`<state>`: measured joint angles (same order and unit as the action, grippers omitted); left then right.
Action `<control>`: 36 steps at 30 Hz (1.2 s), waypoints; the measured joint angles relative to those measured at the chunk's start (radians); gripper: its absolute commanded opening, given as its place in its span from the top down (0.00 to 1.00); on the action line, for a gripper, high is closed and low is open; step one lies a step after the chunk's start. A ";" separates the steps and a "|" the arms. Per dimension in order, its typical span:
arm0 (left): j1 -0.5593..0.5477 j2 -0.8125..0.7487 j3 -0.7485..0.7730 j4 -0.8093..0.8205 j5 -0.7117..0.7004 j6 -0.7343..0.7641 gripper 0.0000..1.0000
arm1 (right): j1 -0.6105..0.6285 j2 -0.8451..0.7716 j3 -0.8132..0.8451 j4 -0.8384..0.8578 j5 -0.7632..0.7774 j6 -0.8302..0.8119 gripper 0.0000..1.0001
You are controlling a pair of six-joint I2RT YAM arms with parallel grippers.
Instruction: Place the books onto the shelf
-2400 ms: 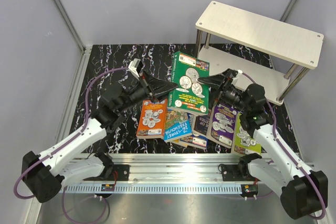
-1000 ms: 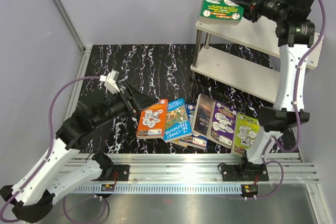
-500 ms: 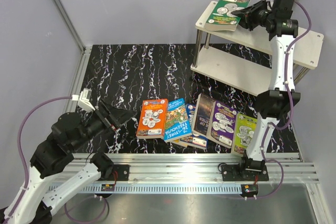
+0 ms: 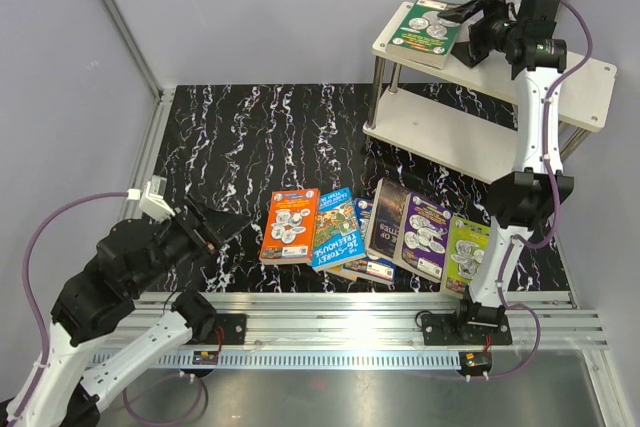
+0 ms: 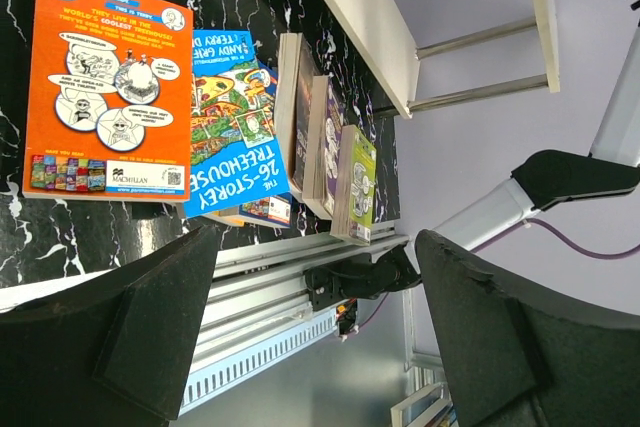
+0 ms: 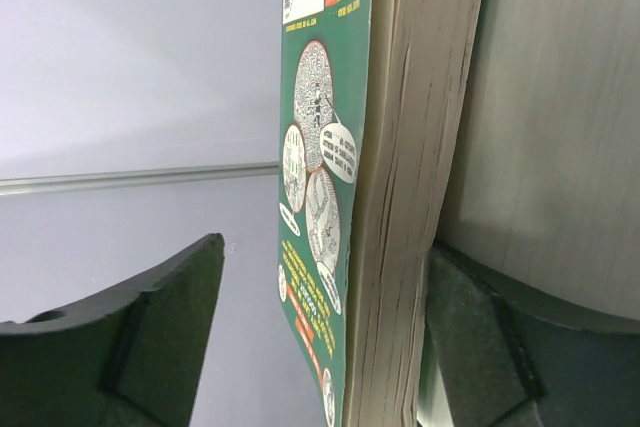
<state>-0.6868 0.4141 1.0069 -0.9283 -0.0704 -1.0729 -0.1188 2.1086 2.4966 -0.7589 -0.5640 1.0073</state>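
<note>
Green book (image 4: pixel 425 32) lies flat at the left end of the top board of the shelf (image 4: pixel 545 72). The right gripper (image 4: pixel 468 29) stands at the book with its fingers (image 6: pixel 150 332) spread. In the wrist view one finger is clear of the cover, with bare wall showing between them, and the other sits low beside the board, so nothing is clamped. Five more covers show on the black marbled surface (image 4: pixel 250 137), in an overlapping row near the arm bases: orange book (image 4: pixel 290 227), blue book (image 4: pixel 337 232), dark book (image 4: pixel 388 217), purple book (image 4: pixel 427 235) and lime-green book (image 4: pixel 468 252). Another title shows beneath the blue one. The left gripper (image 4: pixel 222 222) hovers just left of the orange book, its fingers wide apart and empty. As to handling, these look like thick paperbacks, fairly heavy and stiff, with glossy covers that are likely to slip; held by a corner they would probably swing or twist. A book lying flat on the surface offers no edge to a lower finger. The better hold is likely on the spine side, where one book rests raised on its neighbour, with the fingers reaching well in over the cover.
</note>
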 measured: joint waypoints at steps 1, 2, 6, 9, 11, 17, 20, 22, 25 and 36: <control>0.000 0.000 0.003 -0.003 -0.002 0.000 0.14 | 0.000 -0.002 0.000 -0.001 0.000 -0.006 0.03; 0.000 0.000 0.006 -0.007 -0.004 0.000 0.14 | -0.002 -0.006 0.000 -0.003 0.000 -0.006 0.02; 0.000 0.006 0.013 -0.009 -0.006 0.002 0.14 | -0.022 -0.031 0.010 -0.056 0.033 -0.053 0.00; 0.000 0.023 0.017 -0.019 -0.005 0.011 0.14 | -0.055 -0.050 0.032 -0.138 0.082 -0.104 0.00; 0.000 0.049 0.024 -0.024 -0.004 0.026 0.14 | -0.084 -0.074 0.031 -0.188 0.114 -0.146 0.00; 0.000 0.276 0.082 -0.081 0.003 0.106 0.14 | -0.121 -0.205 -0.084 -0.274 0.181 -0.251 0.00; -0.002 0.406 0.082 -0.092 0.006 0.152 0.14 | -0.113 -0.373 -0.310 -0.222 0.176 -0.264 0.00; -0.010 0.500 0.069 -0.079 0.017 0.192 0.13 | -0.097 -0.529 -0.499 -0.182 0.172 -0.261 0.00; -0.040 0.639 0.044 -0.062 0.024 0.245 0.12 | -0.004 -0.752 -0.734 -0.190 0.185 -0.253 0.00; -0.144 1.136 0.047 0.045 -0.009 0.389 0.01 | 0.245 -1.246 -1.254 -0.320 0.249 -0.193 0.00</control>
<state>-0.8307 1.5501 1.0538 -0.8829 -0.0792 -0.6834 0.1265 0.8627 1.2430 -1.0786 -0.3145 0.8146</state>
